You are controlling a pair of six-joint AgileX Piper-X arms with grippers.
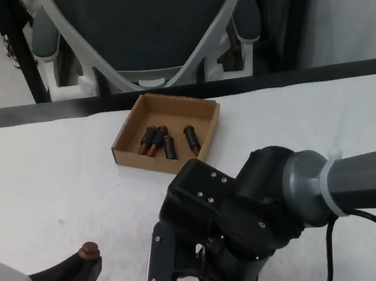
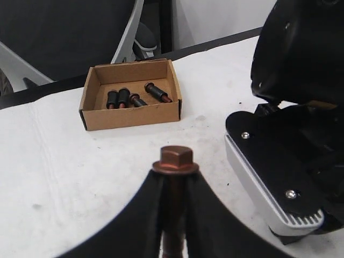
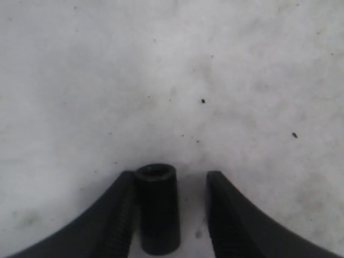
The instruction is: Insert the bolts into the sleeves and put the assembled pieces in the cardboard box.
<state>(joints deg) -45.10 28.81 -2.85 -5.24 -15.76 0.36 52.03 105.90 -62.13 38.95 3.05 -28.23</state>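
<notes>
My left gripper (image 2: 176, 178) is shut on a copper bolt (image 2: 176, 159), held upright with its hex head above the fingertips; in the high view it sits low at the near left (image 1: 87, 259) with the bolt head (image 1: 89, 249) on top. My right gripper (image 3: 171, 183) points down at the white bench, open around a black sleeve (image 3: 157, 212). The sleeve touches one finger, with a gap to the other. The cardboard box (image 1: 128, 147) stands at the far middle and holds several assembled pieces (image 1: 160, 141). From the left wrist, the box (image 2: 129, 115) lies ahead.
The bulky right arm (image 1: 251, 201) fills the near middle of the bench, close beside the left gripper. A grey office chair (image 1: 149, 28) stands beyond the bench's dark far edge. White cloth (image 1: 47, 180) covers the bench.
</notes>
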